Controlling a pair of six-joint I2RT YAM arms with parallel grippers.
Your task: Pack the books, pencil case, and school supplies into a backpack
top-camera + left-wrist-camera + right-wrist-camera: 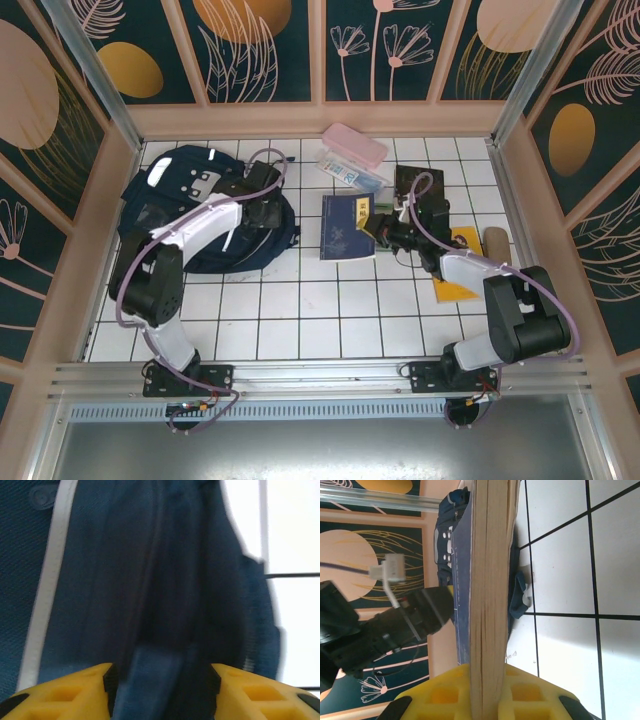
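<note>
Right gripper (pixel 487 682) clamped on a thin navy blue book (pixel 490 575); left gripper (pixel 161 680) jaws apart at the large navy blue fabric backpack (pixel 125 570).
Nearest the arm bases, the white tiled counter (pixel 300 320) lies bare. At mid-counter the book is pinched by its page edge, with a strip of free tiles between it and the backpack's right edge. The left gripper straddles a fold of backpack fabric. The pale pink oblong pencil case (pixel 355 145) sits near the back wall.
</note>
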